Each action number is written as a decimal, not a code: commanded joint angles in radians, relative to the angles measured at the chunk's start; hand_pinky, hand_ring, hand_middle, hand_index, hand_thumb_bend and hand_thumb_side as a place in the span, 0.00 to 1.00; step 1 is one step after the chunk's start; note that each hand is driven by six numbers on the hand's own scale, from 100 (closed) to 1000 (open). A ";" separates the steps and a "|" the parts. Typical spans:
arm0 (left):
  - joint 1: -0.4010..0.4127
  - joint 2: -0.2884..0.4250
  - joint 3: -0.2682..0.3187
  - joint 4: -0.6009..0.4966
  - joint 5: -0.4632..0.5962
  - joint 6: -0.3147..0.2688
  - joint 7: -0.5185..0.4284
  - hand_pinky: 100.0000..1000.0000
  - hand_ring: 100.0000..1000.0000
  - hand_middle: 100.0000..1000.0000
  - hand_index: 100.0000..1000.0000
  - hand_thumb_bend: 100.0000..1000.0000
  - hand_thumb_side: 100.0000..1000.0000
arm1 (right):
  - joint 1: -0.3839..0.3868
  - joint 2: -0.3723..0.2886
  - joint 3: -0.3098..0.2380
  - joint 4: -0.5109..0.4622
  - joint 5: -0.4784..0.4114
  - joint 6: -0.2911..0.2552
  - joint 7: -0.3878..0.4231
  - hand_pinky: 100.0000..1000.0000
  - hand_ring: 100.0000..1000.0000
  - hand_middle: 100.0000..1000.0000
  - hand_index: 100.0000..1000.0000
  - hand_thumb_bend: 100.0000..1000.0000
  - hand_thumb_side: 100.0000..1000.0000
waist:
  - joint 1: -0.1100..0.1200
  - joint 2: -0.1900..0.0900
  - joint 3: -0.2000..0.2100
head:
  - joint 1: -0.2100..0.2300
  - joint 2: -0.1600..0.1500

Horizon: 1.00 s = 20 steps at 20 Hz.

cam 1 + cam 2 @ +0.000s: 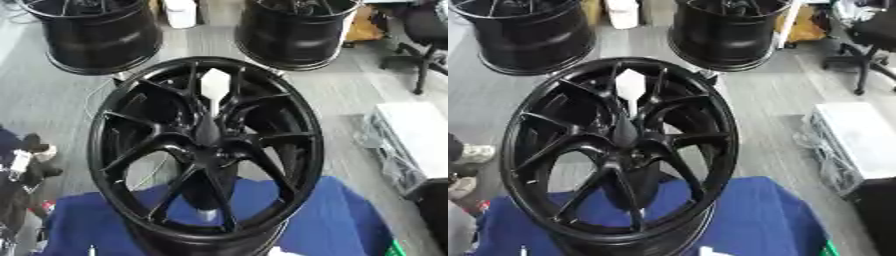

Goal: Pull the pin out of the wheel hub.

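A black wheel hub (206,150) stands tilted on a blue cloth (341,220); a robot hand is only partly in view at the left edge, so hand state cannot be told.

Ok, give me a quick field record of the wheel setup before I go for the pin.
wheel: black multi-spoke alloy wheel, standing tilted, face toward the camera
support: blue cloth under its lower rim
hub: centre of the spokes
pin: dark shaft with a white head, seated in the hub, pointing up and outward
task state: pin not yet pulled
robot hand: partly visible at the left edge of the left eye view
behind: two more black wheels on the floor
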 commanded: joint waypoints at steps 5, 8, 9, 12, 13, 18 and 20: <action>-0.004 0.029 -0.008 -0.012 -0.008 -0.002 -0.009 0.58 0.37 0.16 0.60 0.46 0.54 | -0.226 -0.003 0.183 0.123 0.025 -0.038 0.219 0.68 0.61 0.75 0.82 0.00 0.12 | -0.008 -0.020 0.010 | -0.011 -0.001; -0.006 0.030 -0.011 -0.012 -0.009 -0.002 -0.013 0.58 0.37 0.16 0.60 0.45 0.54 | -0.307 0.065 0.236 0.228 0.074 -0.059 0.300 0.69 0.64 0.77 0.84 0.00 0.11 | -0.008 -0.016 0.019 | -0.021 -0.011; -0.007 0.030 -0.012 -0.012 -0.010 -0.002 -0.014 0.58 0.37 0.16 0.60 0.45 0.54 | -0.328 0.088 0.246 0.264 0.097 -0.068 0.322 0.71 0.67 0.79 0.85 0.00 0.12 | -0.008 -0.013 0.024 | -0.024 -0.014; -0.014 0.029 -0.014 -0.013 -0.009 -0.004 -0.016 0.58 0.37 0.16 0.60 0.46 0.54 | -0.372 0.152 0.261 0.351 0.186 -0.103 0.391 0.73 0.72 0.82 0.87 0.00 0.14 | -0.005 -0.004 0.040 | -0.036 -0.025; -0.015 0.029 -0.015 -0.014 -0.008 -0.004 -0.017 0.58 0.37 0.16 0.60 0.46 0.54 | -0.386 0.172 0.264 0.378 0.216 -0.117 0.414 0.73 0.74 0.84 0.87 0.00 0.15 | -0.004 -0.001 0.046 | -0.040 -0.029; -0.023 0.025 -0.021 -0.013 -0.008 -0.005 -0.023 0.58 0.37 0.16 0.60 0.46 0.54 | -0.434 0.261 0.268 0.475 0.330 -0.180 0.488 0.75 0.78 0.88 0.90 0.00 0.24 | -0.001 0.014 0.067 | -0.060 -0.041; -0.026 0.024 -0.023 -0.014 -0.009 -0.006 -0.026 0.58 0.37 0.16 0.60 0.46 0.54 | -0.445 0.292 0.272 0.503 0.369 -0.205 0.516 0.76 0.79 0.89 0.90 0.00 0.28 | 0.002 0.019 0.074 | -0.068 -0.045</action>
